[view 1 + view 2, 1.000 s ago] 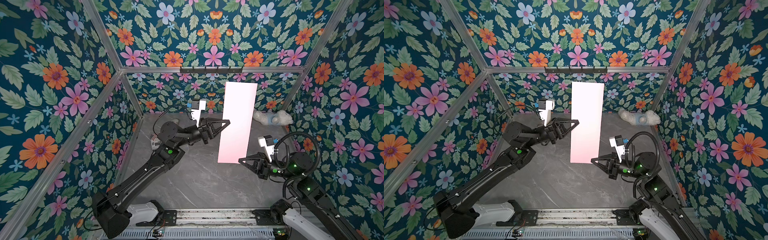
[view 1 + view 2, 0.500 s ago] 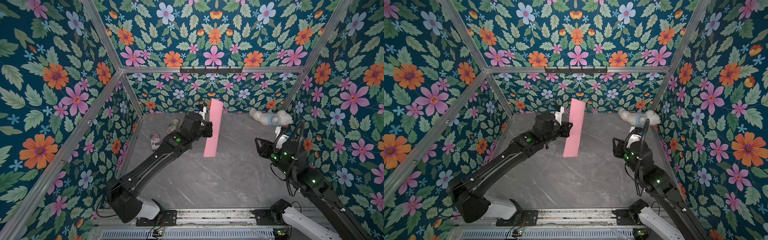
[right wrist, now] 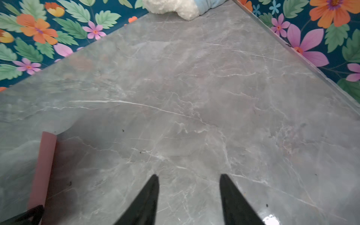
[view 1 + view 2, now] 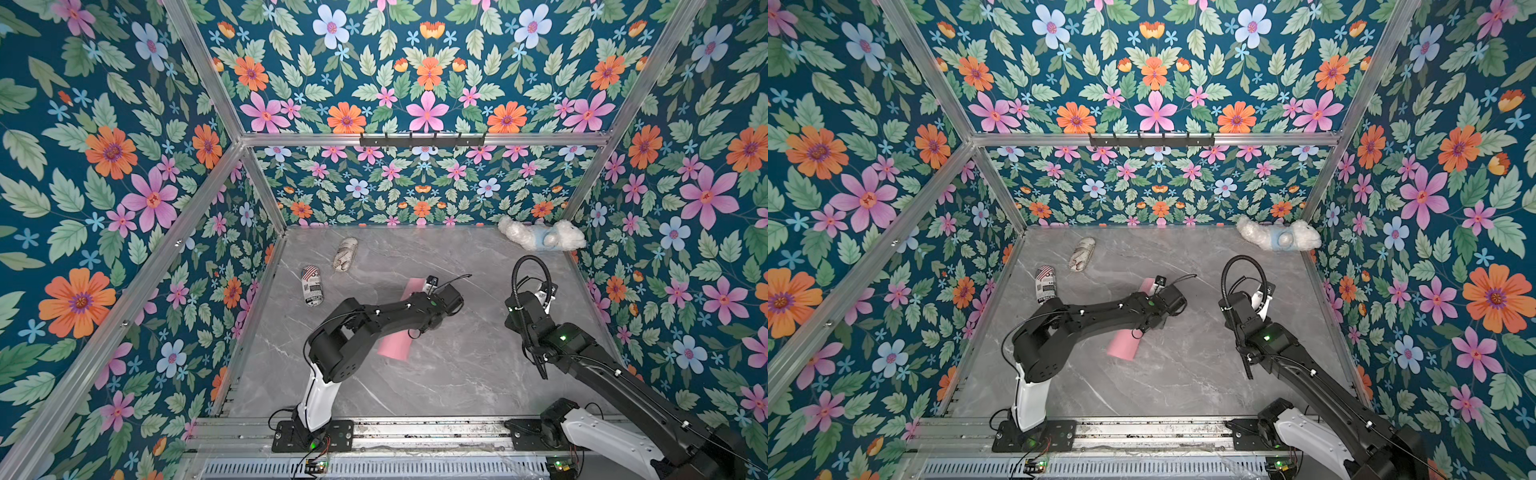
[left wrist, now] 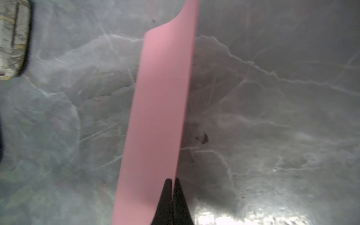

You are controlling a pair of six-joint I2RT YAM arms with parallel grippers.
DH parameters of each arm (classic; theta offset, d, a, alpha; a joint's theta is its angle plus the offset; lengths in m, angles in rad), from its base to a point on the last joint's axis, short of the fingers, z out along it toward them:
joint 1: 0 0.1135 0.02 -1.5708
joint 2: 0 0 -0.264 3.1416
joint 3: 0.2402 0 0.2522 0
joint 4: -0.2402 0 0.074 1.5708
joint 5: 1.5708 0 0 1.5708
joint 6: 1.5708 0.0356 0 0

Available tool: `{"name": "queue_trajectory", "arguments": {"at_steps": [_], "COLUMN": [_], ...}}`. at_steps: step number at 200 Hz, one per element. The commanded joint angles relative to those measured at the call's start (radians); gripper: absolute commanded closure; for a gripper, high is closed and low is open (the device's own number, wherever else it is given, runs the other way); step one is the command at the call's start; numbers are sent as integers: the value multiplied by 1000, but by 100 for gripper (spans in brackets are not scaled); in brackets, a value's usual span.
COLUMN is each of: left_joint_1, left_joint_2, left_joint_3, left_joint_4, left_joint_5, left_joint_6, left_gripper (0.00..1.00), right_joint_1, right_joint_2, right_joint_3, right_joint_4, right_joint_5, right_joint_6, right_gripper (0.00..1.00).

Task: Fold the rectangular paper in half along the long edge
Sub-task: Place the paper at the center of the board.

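The rectangular paper (image 5: 161, 109) is a narrow light-pink strip. My left gripper (image 5: 172, 180) is shut on one long edge of it, and the strip runs away from the jaws, edge-up, low over the grey marble table (image 5: 272, 116). In both top views the left arm (image 4: 386, 311) lies across the paper, so only its near end (image 4: 392, 347) and far end (image 4: 411, 287) show. Whether the paper touches the table I cannot tell. My right gripper (image 3: 188, 176) is open and empty over bare table to the right. The paper (image 3: 43, 165) shows at the edge of the right wrist view.
A white and blue plush toy (image 4: 540, 237) lies in the back right corner. A printed can (image 4: 311, 286) and a pale pouch (image 4: 345, 254) lie at the back left. Flowered walls (image 4: 124, 208) close the table in on three sides.
The left arm has swung the paper down from high in the air to just above the table. The right gripper has opened, left the paper's lower end and drawn back to the right.
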Motion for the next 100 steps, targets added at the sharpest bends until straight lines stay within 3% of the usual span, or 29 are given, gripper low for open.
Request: {"name": "queue_trajectory", "arguments": {"at_steps": [1, 17, 25, 27, 29, 30, 32, 62, 85, 100], "left_joint_1": [-22, -28, -29, -29, -28, -29, -29, -24, 1, 67], "left_joint_2": [53, 51, 26, 18, 10, 5, -4, -244, -496, -654], "left_joint_3": [21, 1, -31, -39, -47, -51, -59, -236, -385, -449], "left_joint_4": [83, 136, 180, 189, 200, 202, 210, 374, 483, 482], "left_joint_5": [-24, 9, 21, 26, 29, 29, 30, 23, -23, -77], "left_joint_6": [-47, -55, -55, -55, -53, -51, -48, 18, 100, 118], "left_gripper": [81, 55, 47, 37, 14, 7, 2, 0, 0, 0], "right_joint_1": [2, 2, 0, 0, -2, -2, -2, -3, -13, -19], "right_joint_2": [35, 52, 53, 53, 54, 54, 54, 40, 4, -25], "right_joint_3": [-6, -14, -20, -21, -23, -24, -25, -69, -176, -281], "right_joint_4": [55, 87, 119, 127, 135, 139, 146, 304, 555, 796], "right_joint_5": [91, 99, 104, 102, 102, 103, 103, 184, 248, 279], "right_joint_6": [10, -4, -29, -38, -45, -49, -57, -177, -340, -468], "right_gripper": [1, 1, 1, 1, 1, 1, 1, 1, 1, 1]}}
